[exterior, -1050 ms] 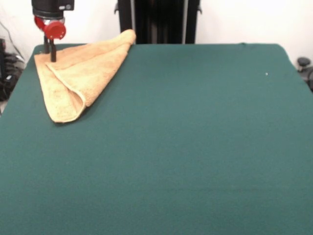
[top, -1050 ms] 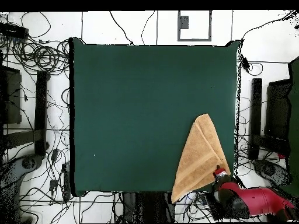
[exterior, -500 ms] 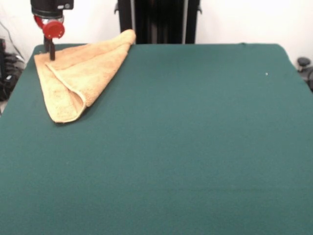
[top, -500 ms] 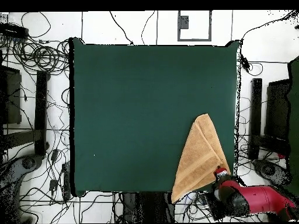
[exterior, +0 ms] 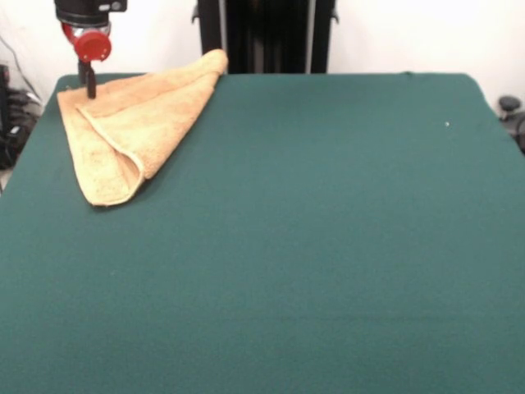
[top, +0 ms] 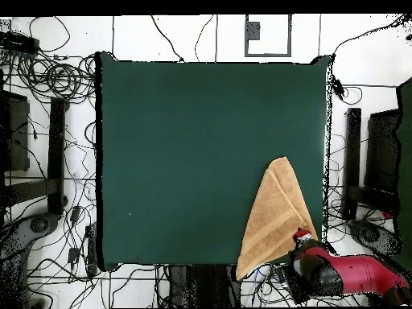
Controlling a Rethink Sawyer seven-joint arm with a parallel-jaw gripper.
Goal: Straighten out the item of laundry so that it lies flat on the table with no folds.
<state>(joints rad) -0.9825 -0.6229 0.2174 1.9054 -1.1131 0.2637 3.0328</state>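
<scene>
towel [exterior: 131, 123]: lying folded over on itself into a rough triangle, upper layer doubled across the lower one, a thick seam edge running diagonally; sitting right under and beside the pincer, spreading away from it toward the table's middle.
towel reach: one tip poking past the table edge on the robot's side, the rounded tip pointing away from the pincer; overhead view shows the same wedge [top: 275, 217] with its wide end by the pincer.
pincer [exterior: 86, 82]: hanging over the towel's corner, dark tips just at or above the cloth; contact hard to call.
pincer state: cannot tell whether the tips are parted or pinched together, they are reading as one dark stub; nothing visibly lifting with it.
overhead pincer [top: 302, 239]: sitting at the towel's edge near the table corner.
why there: judging it is working that corner because that is where the layers are stacking, the likely place to catch the top flap and peel it back.
table [exterior: 328, 230]: green cloth, mostly bare away from the pincer, giving room to spread the flap out that way.
progress: fold not yet undone, towel not flat.
risk: grabbing both layers would be dragging the whole towel instead of opening it.
</scene>
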